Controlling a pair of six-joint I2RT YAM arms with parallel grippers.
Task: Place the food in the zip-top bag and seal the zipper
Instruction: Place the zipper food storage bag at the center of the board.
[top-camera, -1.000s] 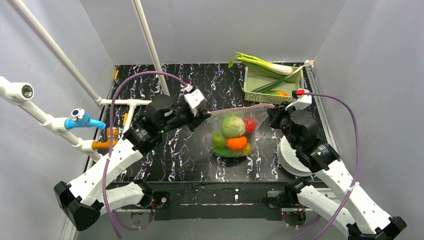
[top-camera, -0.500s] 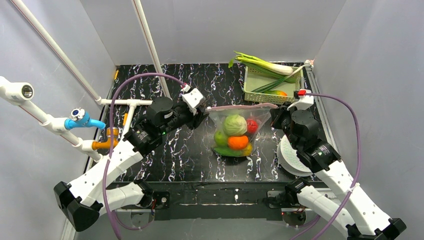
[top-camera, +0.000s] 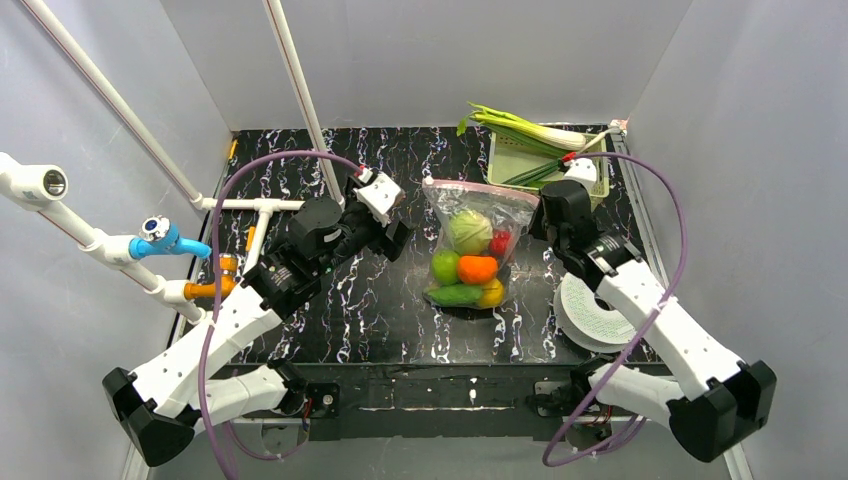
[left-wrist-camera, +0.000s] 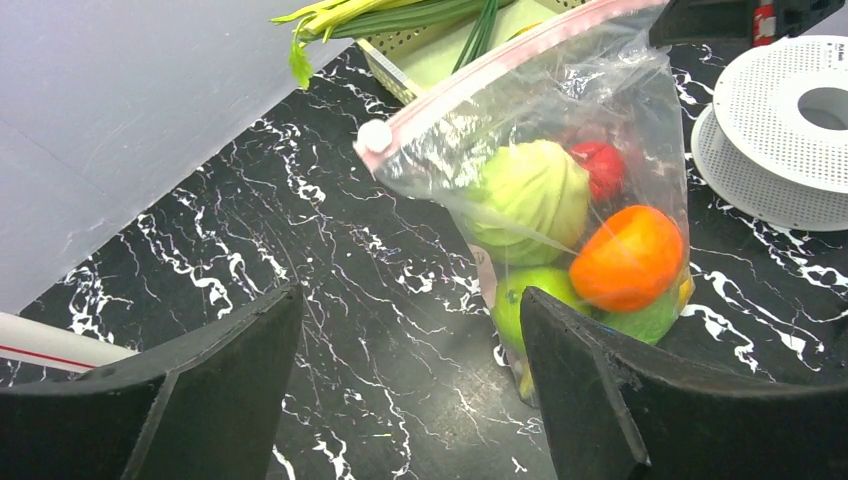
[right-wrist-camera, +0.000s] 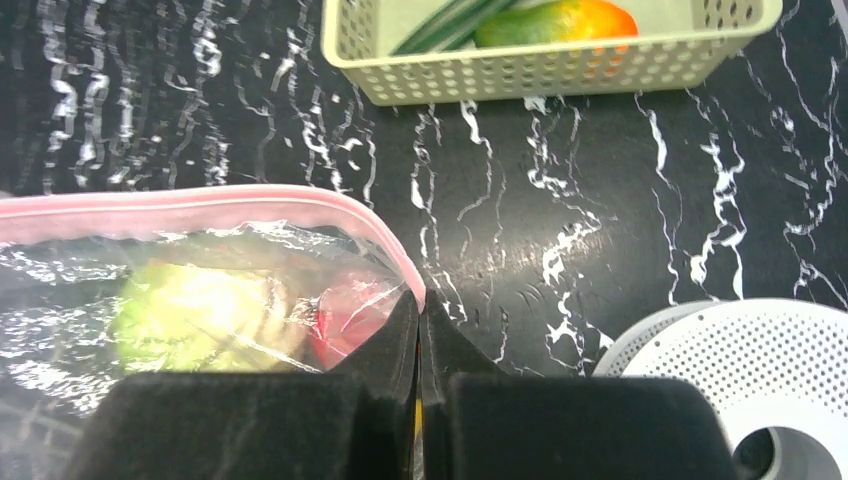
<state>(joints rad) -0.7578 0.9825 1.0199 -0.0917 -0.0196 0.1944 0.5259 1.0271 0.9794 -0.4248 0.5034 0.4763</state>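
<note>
The clear zip-top bag (top-camera: 470, 250) stands on the black marbled table with the food inside: a pale green cabbage (top-camera: 468, 230), an orange fruit (top-camera: 477, 268), a green apple (top-camera: 445, 266) and a red piece (top-camera: 500, 243). Its pink zipper (top-camera: 478, 190) runs along the top, with a white slider (left-wrist-camera: 375, 135) at its left end. My right gripper (right-wrist-camera: 420, 300) is shut on the zipper's right corner. My left gripper (left-wrist-camera: 410, 300) stands open just left of the bag, with nothing between its fingers.
A pale green mesh basket (top-camera: 545, 172) at the back right holds a long leek (top-camera: 520, 128) and an orange-green fruit (right-wrist-camera: 555, 22). A white perforated disc (top-camera: 590, 315) lies right of the bag. White pipes with a blue valve (top-camera: 160, 240) run along the left side.
My left gripper has opened, let go of the bag's left end and drawn back to the left. The right gripper lowered its corner of the bag.
</note>
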